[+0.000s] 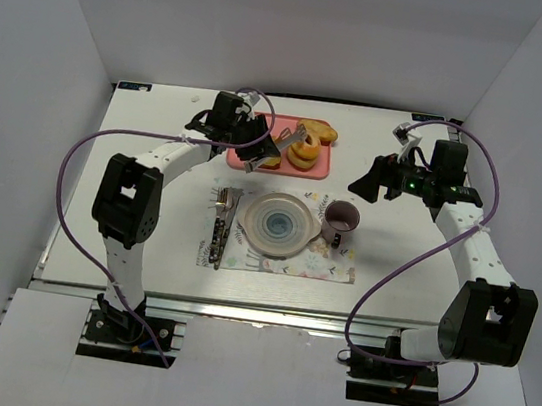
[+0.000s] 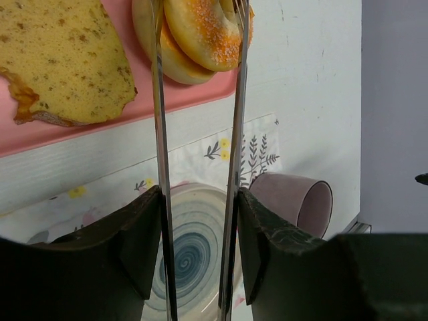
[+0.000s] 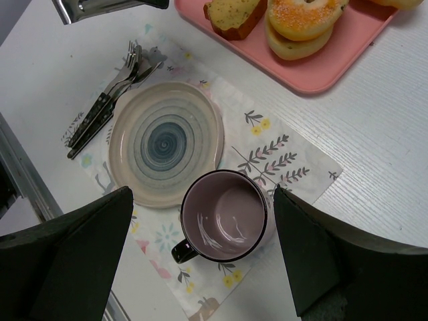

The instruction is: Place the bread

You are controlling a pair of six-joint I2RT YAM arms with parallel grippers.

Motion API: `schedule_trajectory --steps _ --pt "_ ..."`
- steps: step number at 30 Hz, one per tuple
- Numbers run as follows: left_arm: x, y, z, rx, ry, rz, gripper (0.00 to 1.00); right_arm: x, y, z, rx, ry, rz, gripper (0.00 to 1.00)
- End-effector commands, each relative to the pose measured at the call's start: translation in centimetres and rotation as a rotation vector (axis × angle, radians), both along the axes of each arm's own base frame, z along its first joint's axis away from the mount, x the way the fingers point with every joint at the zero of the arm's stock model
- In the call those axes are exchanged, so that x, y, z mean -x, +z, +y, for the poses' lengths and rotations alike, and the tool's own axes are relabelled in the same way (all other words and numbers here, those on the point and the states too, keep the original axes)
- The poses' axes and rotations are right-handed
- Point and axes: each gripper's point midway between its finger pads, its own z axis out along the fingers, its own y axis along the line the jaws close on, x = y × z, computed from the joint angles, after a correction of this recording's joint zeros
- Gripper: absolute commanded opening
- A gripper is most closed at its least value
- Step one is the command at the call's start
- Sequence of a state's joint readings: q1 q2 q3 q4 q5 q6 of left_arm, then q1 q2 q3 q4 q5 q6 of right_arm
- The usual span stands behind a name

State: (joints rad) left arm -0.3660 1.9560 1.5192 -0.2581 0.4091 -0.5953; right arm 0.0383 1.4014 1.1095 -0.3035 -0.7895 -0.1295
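Note:
The bread (image 2: 204,30), an orange-brown sugared ring, rests on a paler ring (image 2: 170,63) on the pink tray (image 2: 100,120). It also shows in the top view (image 1: 307,148) and the right wrist view (image 3: 304,13). My left gripper (image 2: 199,200) is shut on metal tongs (image 2: 160,134). The two tong arms reach forward and flank the bread on either side. Their tips are cut off at the frame edge. My right gripper (image 3: 202,194) is open and empty, hovering above the purple mug (image 3: 224,214).
A toast slice (image 2: 60,60) lies on the tray left of the rings, and an oval roll (image 1: 320,129) lies at its back. A swirl-patterned plate (image 3: 166,142) sits on a floral placemat (image 3: 281,160) beside the mug. Cutlery (image 3: 107,107) lies left of the plate.

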Motion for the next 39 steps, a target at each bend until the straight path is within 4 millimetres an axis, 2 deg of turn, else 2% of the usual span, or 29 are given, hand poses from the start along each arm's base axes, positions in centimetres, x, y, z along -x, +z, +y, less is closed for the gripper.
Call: schedule_trajectory --steps 1,9,11,17,32,35,37,39 --pt "0.3 3.1 -0.6 0.056 -0.043 -0.054 0.56 0.1 1.6 0.1 -0.022 0.011 -0.053 0.89" --pt "0.7 1.9 -0.1 0.011 -0.054 -0.018 0.58 0.2 1.3 0.1 -0.025 0.012 -0.046 0.89" --pt "0.8 1.1 0.1 -0.018 -0.049 0.006 0.58 0.1 1.3 0.1 -0.026 0.007 -0.044 0.89" --pt "0.4 0.9 0.4 -0.042 -0.036 0.01 0.58 0.2 1.1 0.2 -0.029 0.011 -0.041 0.89" --pt "0.4 1.4 -0.5 0.016 -0.045 0.011 0.29 0.4 1.1 0.1 -0.029 0.007 -0.044 0.89" --pt "0.2 2.7 -0.5 0.03 -0.037 -0.023 0.25 0.4 1.2 0.1 -0.029 0.006 -0.045 0.89" --pt "0.0 3.7 -0.6 0.054 -0.027 -0.048 0.15 0.4 1.2 0.1 -0.029 0.006 -0.045 0.89" --pt "-0.1 5.4 -0.6 0.084 -0.013 -0.089 0.13 0.4 1.2 0.1 -0.029 0.006 -0.045 0.89"
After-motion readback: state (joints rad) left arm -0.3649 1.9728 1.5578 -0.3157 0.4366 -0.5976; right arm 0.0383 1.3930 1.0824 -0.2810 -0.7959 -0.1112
